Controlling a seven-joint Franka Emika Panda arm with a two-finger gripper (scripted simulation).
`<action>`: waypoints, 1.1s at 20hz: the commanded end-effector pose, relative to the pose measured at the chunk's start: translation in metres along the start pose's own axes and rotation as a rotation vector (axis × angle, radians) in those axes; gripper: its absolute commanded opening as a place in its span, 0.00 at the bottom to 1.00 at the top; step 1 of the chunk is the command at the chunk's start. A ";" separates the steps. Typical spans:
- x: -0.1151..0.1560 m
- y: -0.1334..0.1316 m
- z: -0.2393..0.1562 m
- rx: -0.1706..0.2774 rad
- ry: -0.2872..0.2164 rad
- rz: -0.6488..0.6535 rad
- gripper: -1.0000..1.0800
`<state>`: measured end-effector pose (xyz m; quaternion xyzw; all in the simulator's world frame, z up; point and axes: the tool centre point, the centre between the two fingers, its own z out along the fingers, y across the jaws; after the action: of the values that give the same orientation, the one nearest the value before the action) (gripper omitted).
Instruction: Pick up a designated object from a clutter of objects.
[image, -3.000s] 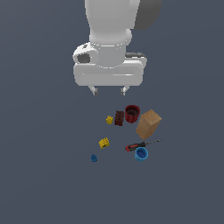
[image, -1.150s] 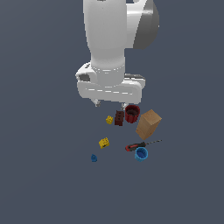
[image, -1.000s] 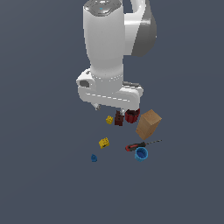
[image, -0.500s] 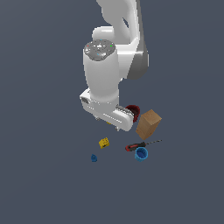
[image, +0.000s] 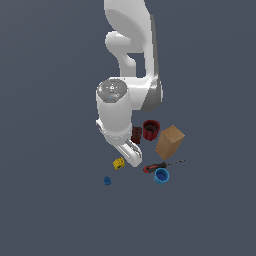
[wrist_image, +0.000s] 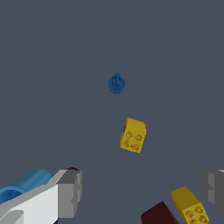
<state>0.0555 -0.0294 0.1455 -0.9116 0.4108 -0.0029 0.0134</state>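
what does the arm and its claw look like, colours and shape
The arm is smooth glossy white with rounded, bulbous links and a grey circular cap on one joint. The claw has a white body and blocky grey fingers. No cables show.

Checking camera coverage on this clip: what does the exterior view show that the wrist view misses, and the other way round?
Exterior view only: the red cup, the wooden block and the arm's body.

Wrist view only: a second yellow brick next to the dark red brick.

Both views: the lone yellow brick, the tiny blue piece, the blue cup, the dark red brick and the gripper with its fingers spread wide, holding nothing.
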 end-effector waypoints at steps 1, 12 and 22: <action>0.003 0.002 0.017 -0.005 0.001 0.070 0.96; 0.008 0.012 0.065 -0.022 0.008 0.267 0.96; 0.009 0.014 0.074 -0.026 0.009 0.297 0.96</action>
<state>0.0519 -0.0437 0.0722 -0.8409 0.5411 0.0003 0.0000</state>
